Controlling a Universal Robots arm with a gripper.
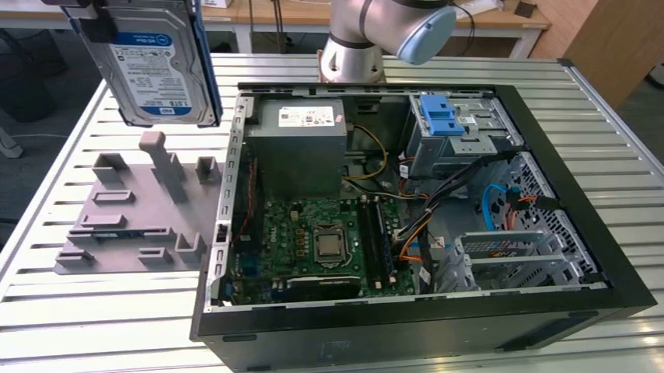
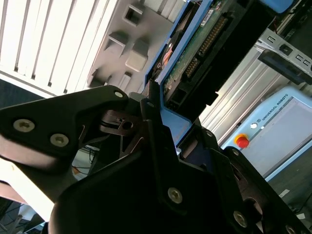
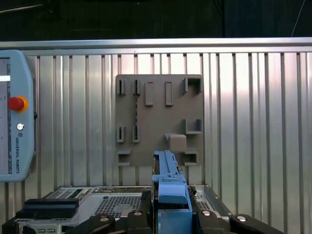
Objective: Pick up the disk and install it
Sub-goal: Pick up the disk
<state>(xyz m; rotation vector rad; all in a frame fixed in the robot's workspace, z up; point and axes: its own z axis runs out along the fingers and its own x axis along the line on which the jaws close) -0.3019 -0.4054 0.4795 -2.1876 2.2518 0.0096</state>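
Exterior view: the picture's top edge cuts off the upper end of the disk point(image 1: 158, 74) and nearly all of the claw point(image 1: 92, 17) above it. Second wrist view: the claw body covers only the near end of the disk; past it, a strip of circuit board point(image 2: 195, 46) and blue rail point(image 2: 168, 46) show. First wrist view: the disk stands edge-on between the fingers point(image 3: 202, 219), its lower part cut by the picture's edge, and it hides part of the grey fixture plate point(image 3: 158, 107) beyond the claw. Fine label print is too small to tell.
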